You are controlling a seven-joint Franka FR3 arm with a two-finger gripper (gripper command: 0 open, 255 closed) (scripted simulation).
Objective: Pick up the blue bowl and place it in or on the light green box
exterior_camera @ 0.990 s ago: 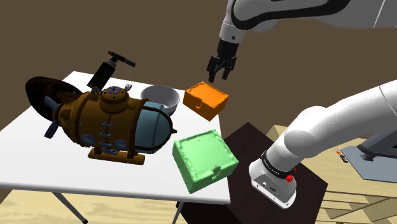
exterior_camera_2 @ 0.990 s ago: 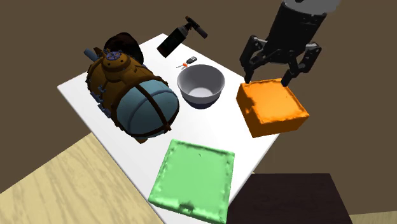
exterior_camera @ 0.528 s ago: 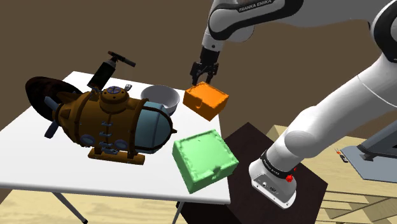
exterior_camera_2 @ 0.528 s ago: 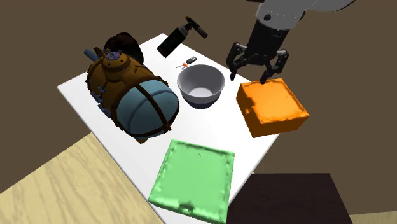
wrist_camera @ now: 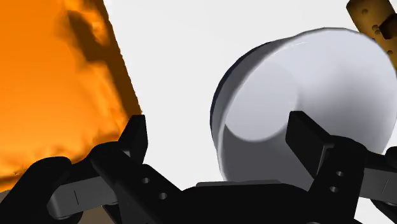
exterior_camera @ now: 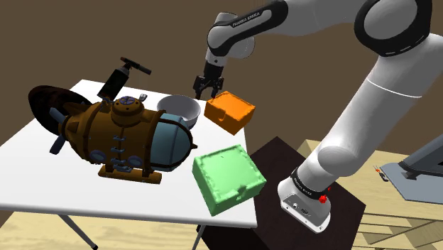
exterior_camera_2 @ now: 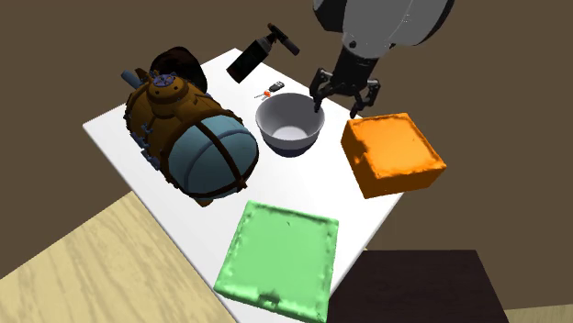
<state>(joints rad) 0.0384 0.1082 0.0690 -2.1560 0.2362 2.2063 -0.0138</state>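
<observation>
Pale grey-white round bowl (exterior_camera_2: pixel 291 126) stands upright on the white table (exterior_camera_2: pixel 344 206). The white arm rises from the dark box stand (exterior_camera: pixel 278 153), arches high, and brings its black two-finger gripper (exterior_camera_2: pixel 338 108) down pointing at the bowl's rim. The fingers are spread and grip nothing. In the wrist view the gripper (wrist_camera: pixel 218 130) straddles that rim: one finger hangs over the bowl (wrist_camera: pixel 305 102), the other over bare table between the bowl and the orange square box (wrist_camera: pixel 51 83).

The orange box (exterior_camera_2: pixel 393 151) lies near the bowl, apart from it, and juts over the table's edge. The brass-brown submarine model with a blue-grey dome (exterior_camera_2: pixel 193 138) crowds the bowl's opposite side, just beside it. A black spray bottle (exterior_camera_2: pixel 257 55) lies beyond the bowl. The light green square box (exterior_camera_2: pixel 280 260) lies well apart from the bowl, overhanging the table's edge, with bare white surface between them.
</observation>
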